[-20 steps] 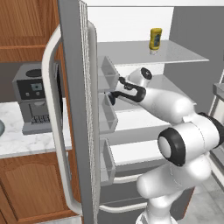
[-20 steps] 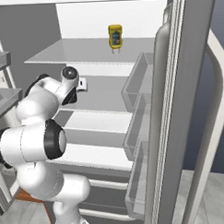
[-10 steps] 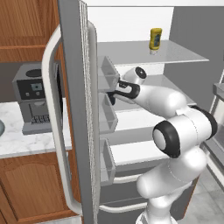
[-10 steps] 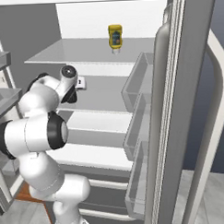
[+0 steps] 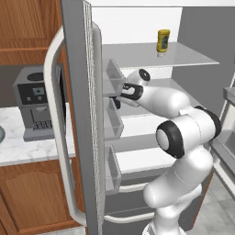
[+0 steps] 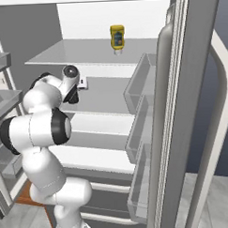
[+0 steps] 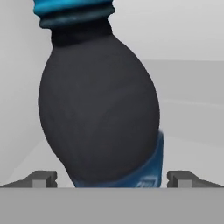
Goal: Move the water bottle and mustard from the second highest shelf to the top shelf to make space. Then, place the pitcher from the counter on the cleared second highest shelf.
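The water bottle, dark with a blue cap and blue label band, stands close between my gripper's spread fingertips, and the jaws are open around its lower body. My gripper reaches to the left end of the second highest shelf, behind the door bins. On the top shelf the yellow mustard stands upright. A pale blue-grey sliver sits on the counter at the frame edge; I cannot tell if it is the pitcher.
The open left fridge door with its bins stands right beside the hand. The right door also carries bins. A coffee machine stands on the counter. Lower white shelves lie below.
The arm has pushed further in and left along the second highest shelf, and its elbow has drawn closer to the fridge. The jaws have stayed open.
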